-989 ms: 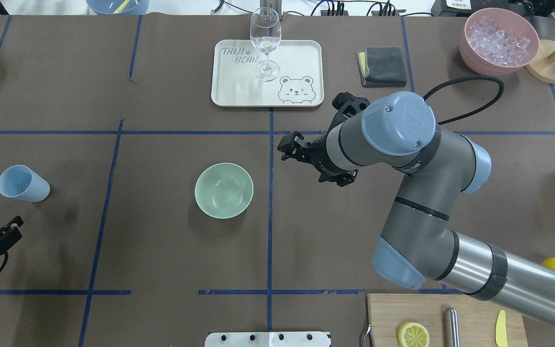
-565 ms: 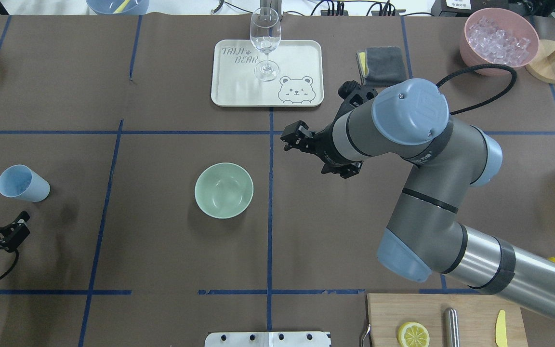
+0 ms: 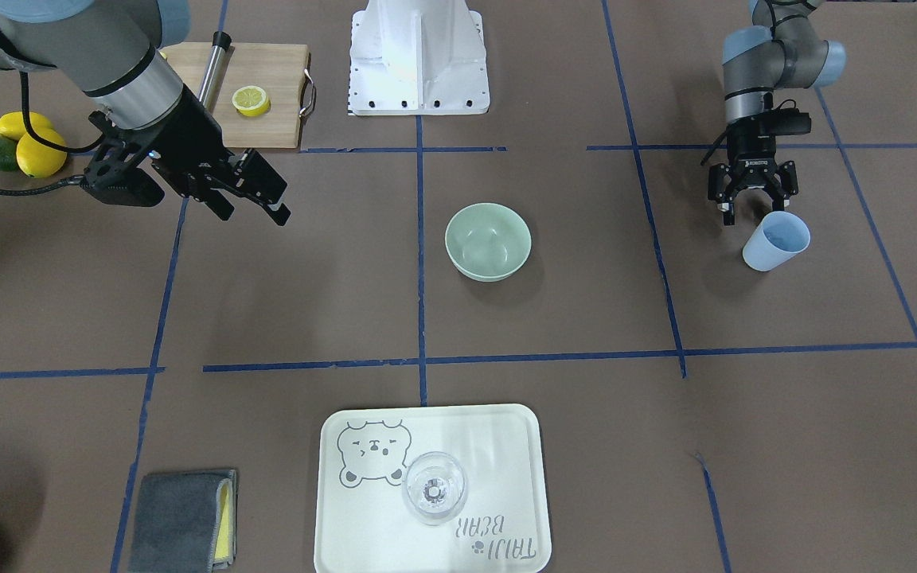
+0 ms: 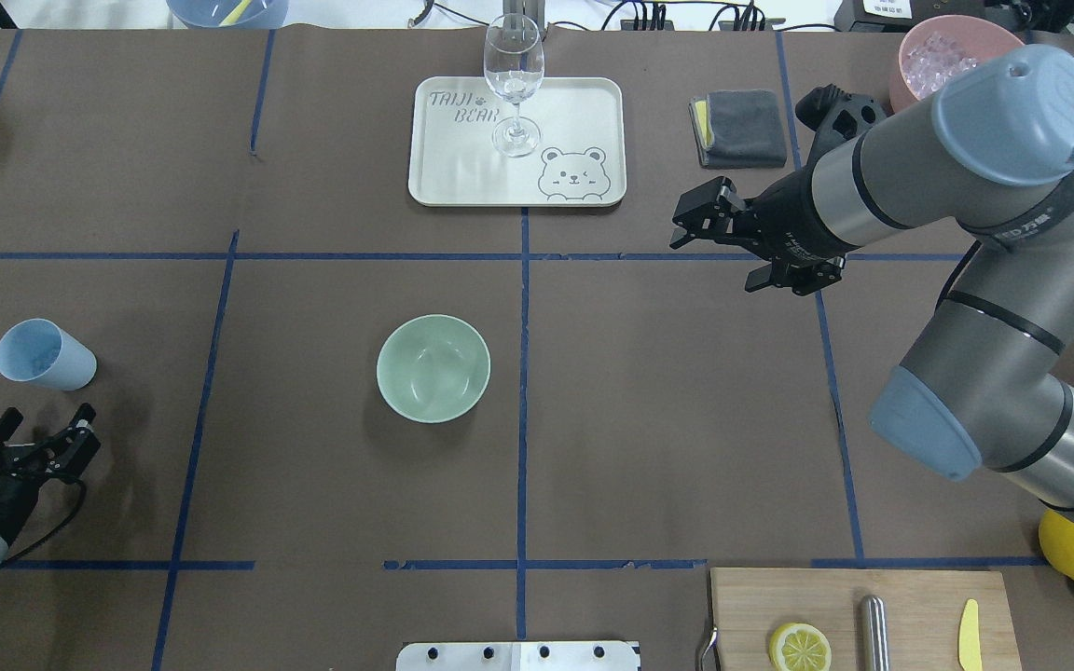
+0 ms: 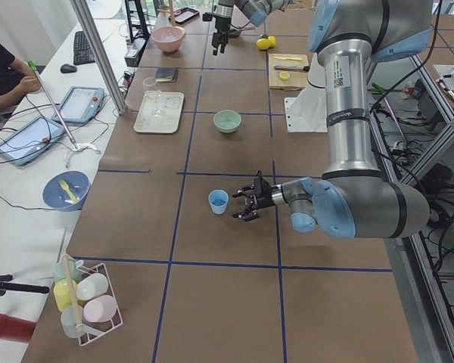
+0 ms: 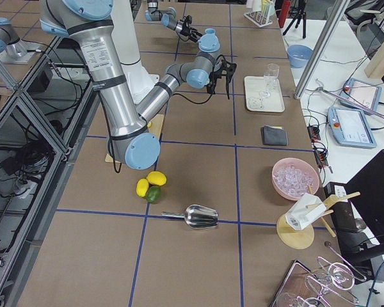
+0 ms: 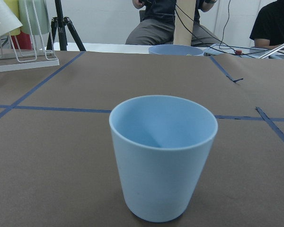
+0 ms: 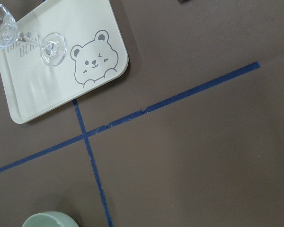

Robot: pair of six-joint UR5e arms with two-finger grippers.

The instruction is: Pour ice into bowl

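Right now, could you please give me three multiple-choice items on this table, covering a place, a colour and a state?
1. Where does the wine glass stand? A) on the tray B) on the cutting board C) on the grey cloth
2. What colour is the cup beside the left hand? A) pink B) light blue C) yellow
3. The mint-green bowl is: A) empty B) holding lemons C) overturned
Answers: 1 A, its foot rests on the tray; 2 B, plainly pale blue; 3 A, its bare inside shows.
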